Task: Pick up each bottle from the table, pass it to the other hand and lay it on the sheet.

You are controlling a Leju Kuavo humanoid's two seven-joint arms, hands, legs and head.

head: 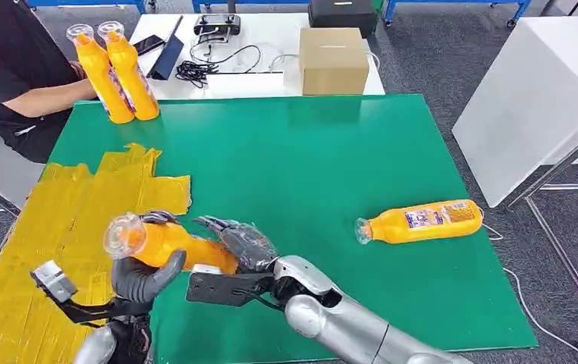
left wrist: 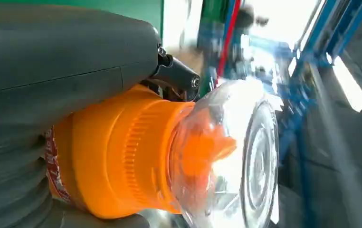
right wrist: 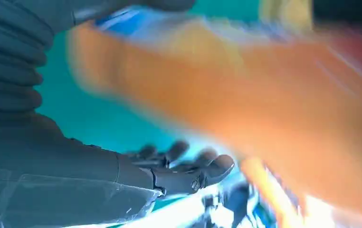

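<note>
An orange bottle [head: 168,241] with a clear cap hangs tilted over the near edge of the green mat, cap toward the yellow sheet [head: 58,220]. My left hand [head: 143,277] grips it just below the cap; up close the bottle's orange neck [left wrist: 122,152] sits against the left hand [left wrist: 51,71]. My right hand [head: 242,244] is at the bottle's base end. In the right wrist view its fingers [right wrist: 184,168] lie stretched out, apart from the blurred bottle [right wrist: 245,104]. A second orange bottle [head: 421,221] lies on its side at the right of the mat.
Two more orange bottles [head: 119,72] stand upright at the mat's far left corner, next to a seated person's arm [head: 36,98]. A cardboard box [head: 333,61] and cables sit on the white table behind. A white block [head: 529,98] stands to the right.
</note>
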